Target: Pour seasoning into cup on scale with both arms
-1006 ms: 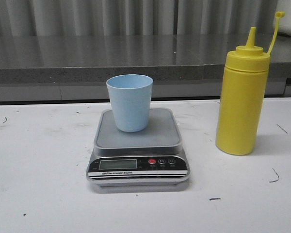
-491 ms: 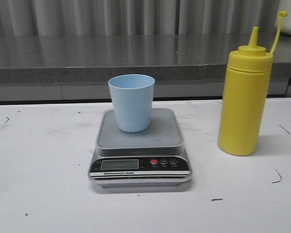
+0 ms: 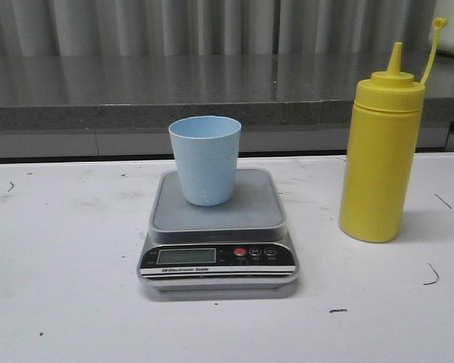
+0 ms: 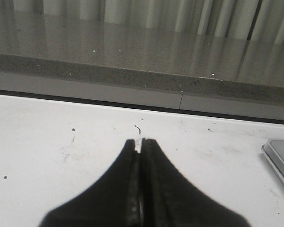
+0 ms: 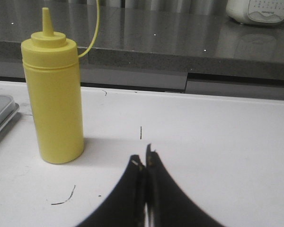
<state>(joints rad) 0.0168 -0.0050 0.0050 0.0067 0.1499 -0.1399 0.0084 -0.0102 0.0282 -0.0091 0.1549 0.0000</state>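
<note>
A white worktop (image 3: 60,302) is backed by a grey stone ledge (image 3: 136,91) and pale curtains. At its centre a scale (image 3: 218,231) is seen carrying an upright light blue cup (image 3: 204,159); the yellow seasoning bottle (image 3: 380,159) stands apart to its right, uncapped. No arms are shown from the front. Only the wrist views reveal the left gripper (image 4: 141,141) and right gripper (image 5: 143,161), jaws clenched on nothing, the bottle standing near the right one.
</note>
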